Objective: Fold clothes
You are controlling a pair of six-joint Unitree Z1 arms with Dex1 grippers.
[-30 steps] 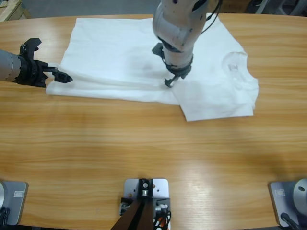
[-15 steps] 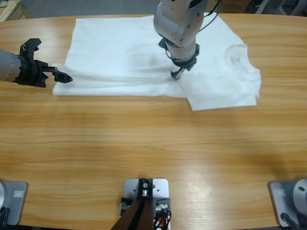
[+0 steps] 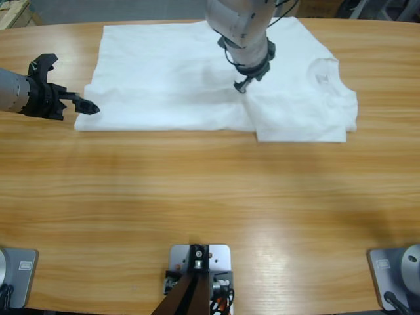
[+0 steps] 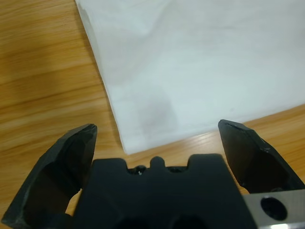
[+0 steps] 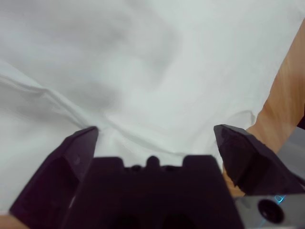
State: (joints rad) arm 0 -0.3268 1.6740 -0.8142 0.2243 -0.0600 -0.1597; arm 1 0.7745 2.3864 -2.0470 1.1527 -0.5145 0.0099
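Observation:
The clothes are one white T-shirt [image 3: 164, 72], spread flat along the table's far side with its ribbed neck [image 3: 323, 71] to the right and a sleeve at the front right. My left gripper [image 3: 88, 107] comes in from the left edge and sits just off the shirt's near-left corner. Seen from the left wrist, the left gripper [image 4: 157, 129] is open, with that corner of the shirt [image 4: 200, 62] between its jaws. My right gripper [image 3: 243, 84] reaches down from the top over the shirt's middle. The right gripper [image 5: 156, 130] is open above wrinkled shirt cloth [image 5: 143, 57].
The wooden table [image 3: 197, 197] stretches bare-topped in front of the shirt. The right arm's big silver body [image 3: 236, 20] covers part of the shirt's far edge. A wooden object [image 3: 13, 12] pokes in at the top left corner.
The right gripper has moved from the shirt's front fold toward the far side. The shirt has shifted right and its front edge now lies straighter. The left arm has stayed put.

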